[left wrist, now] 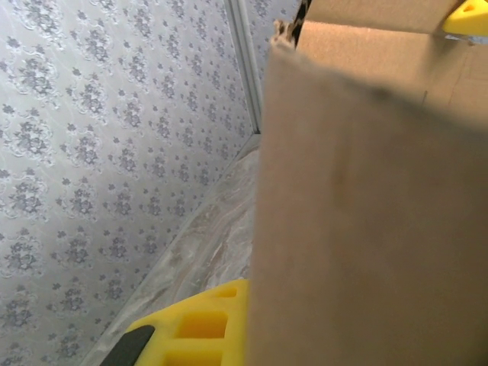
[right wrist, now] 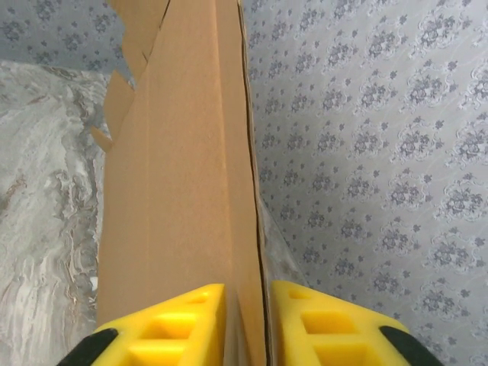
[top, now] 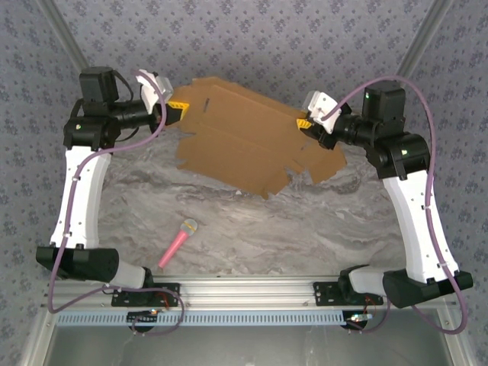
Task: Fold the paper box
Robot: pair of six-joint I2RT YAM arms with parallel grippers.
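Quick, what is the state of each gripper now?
Left gripper: closed on the box.
Right gripper: around the box edge; grip cannot be told.

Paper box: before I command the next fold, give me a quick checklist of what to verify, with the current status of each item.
1. Left gripper clamped on the left edge of the paper box: ok, shut on it.
2. Right gripper grip: cannot tell. Its fingers straddle the sheet's right edge, but whether they are clamping is unclear.
3. Sheet's near edge clear of the table: cannot tell from these angles.
4. Pink toy microphone out of the way: ok, it lies on the table apart from the sheet, nearer the arm bases.
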